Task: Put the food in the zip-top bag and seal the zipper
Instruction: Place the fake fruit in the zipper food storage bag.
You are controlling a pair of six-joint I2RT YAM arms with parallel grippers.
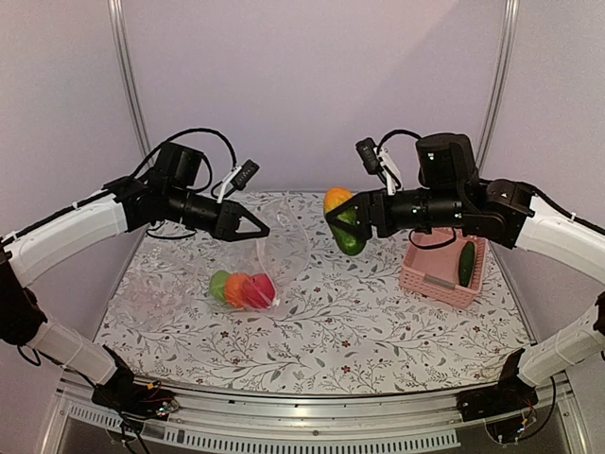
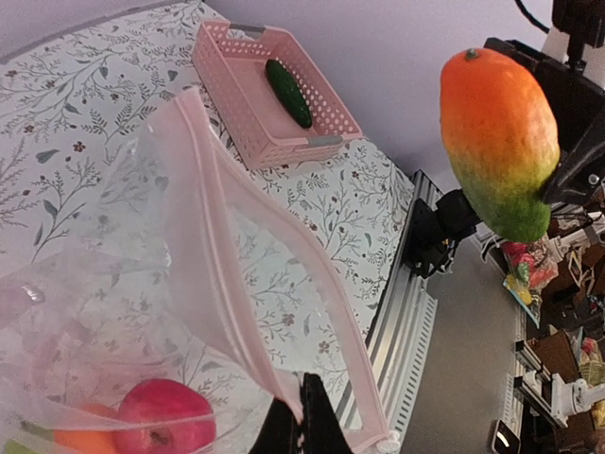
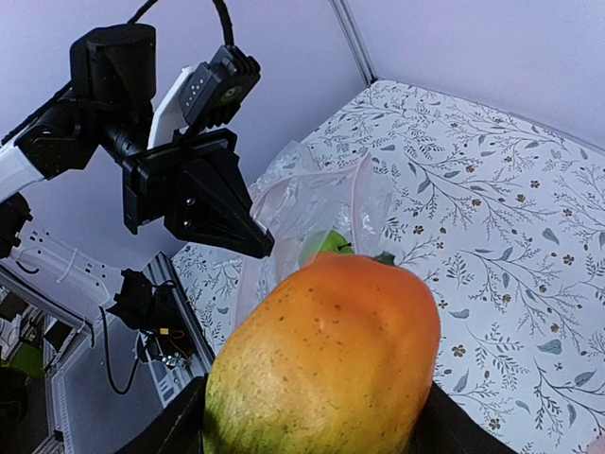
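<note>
The mango (image 1: 351, 238) hangs in the air, gripped across its middle by the right claw (image 1: 340, 219), whose jaws stand fairly wide around it, stalk end up and green end down. It looks a light, rigid, smooth toy, so a hold at the waist seems sound, though the glossy skin could slide if the jaws eased. It is near the mouth of the bag (image 1: 276, 248), off to that mouth's right and not yet over it. The left claw (image 1: 261, 228) is shut tight on the bag's rim at the zipper (image 2: 236, 265) and lifts that edge off the table (image 1: 378, 326). The bag is thin, limp and slippery, so it is best pinched on the stiffer seal strip, as here; the film alone would crumple. The mouth gapes toward the mango. At the bag's bottom lie the green apple (image 1: 219, 284), orange (image 1: 238, 288) and red apple (image 1: 262, 290). The cucumber (image 1: 467, 263) lies in the basket (image 1: 425, 276), well apart.
</note>
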